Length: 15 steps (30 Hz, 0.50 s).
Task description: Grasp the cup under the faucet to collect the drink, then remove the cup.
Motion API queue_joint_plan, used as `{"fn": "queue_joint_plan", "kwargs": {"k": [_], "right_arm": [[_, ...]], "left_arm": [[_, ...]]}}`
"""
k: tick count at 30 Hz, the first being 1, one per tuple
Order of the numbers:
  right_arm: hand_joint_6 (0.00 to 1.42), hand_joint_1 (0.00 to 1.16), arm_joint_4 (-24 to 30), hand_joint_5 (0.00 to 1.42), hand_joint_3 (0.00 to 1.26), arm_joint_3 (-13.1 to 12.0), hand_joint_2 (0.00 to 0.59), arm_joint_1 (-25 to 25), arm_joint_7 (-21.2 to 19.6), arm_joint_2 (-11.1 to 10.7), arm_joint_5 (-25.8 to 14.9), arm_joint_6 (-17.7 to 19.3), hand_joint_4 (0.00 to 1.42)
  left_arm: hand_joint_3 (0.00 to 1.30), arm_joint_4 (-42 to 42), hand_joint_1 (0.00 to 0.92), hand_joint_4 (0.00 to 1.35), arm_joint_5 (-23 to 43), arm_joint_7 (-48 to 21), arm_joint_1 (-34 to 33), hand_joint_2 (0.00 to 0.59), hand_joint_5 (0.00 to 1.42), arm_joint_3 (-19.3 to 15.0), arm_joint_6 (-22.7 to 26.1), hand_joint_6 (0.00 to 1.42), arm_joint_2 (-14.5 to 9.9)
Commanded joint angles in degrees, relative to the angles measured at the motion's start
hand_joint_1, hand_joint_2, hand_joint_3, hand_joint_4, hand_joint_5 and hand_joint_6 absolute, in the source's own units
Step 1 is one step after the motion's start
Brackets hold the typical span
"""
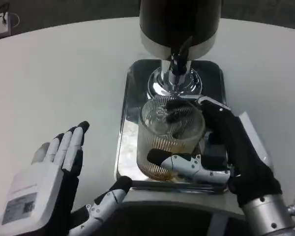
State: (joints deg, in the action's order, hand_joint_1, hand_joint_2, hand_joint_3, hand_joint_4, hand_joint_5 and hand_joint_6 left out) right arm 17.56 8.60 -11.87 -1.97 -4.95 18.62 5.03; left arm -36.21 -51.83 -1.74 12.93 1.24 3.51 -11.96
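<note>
Cup (171, 142): one ribbed glass with a little amber drink, held above the tray's (129, 118) near half just before the single faucet (176, 61). Left robot hand (44, 182) waits spread, empty, at the surface's near edge; right robot hand (221, 152) wraps the cup. Keep it upright, draw it straight off the tray.

Ribbed glass cup (169, 135) upright; amber drink inside.
</note>
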Motion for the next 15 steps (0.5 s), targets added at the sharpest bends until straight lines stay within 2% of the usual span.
{"fn": "queue_joint_plan", "kwargs": {"k": [1, 10, 15], "right_arm": [[1.42, 1.12, 6.47, 1.19, 0.84, -0.36, 0.123, 2.81, 1.27, -0.21, -1.52, 0.88, 1.06], [1.42, 1.12, 13.82, 1.19, 0.84, -1.54, 0.123, 6.67, 4.49, -1.35, -3.81, 0.92, 1.04], [1.42, 1.12, 18.32, 1.19, 0.84, -2.53, 0.123, 9.33, 7.22, -3.61, -5.7, 1.76, 1.04]], "left_arm": [[0.0, -0.93, 0.0, 0.0, -2.29, -0.14, 0.06, 0.159, 0.0, 0.95, 1.53, 0.0, 0.97], [0.0, -3.99, 0.0, 0.0, -8.21, -2.08, 0.52, 0.14, 0.0, 2.85, 2.48, 0.0, 1.04], [0.0, -7.65, 0.0, 0.0, -10.88, -3.6, 1.56, 0.133, 0.0, 3.79, 2.09, 0.0, 1.55]]}}
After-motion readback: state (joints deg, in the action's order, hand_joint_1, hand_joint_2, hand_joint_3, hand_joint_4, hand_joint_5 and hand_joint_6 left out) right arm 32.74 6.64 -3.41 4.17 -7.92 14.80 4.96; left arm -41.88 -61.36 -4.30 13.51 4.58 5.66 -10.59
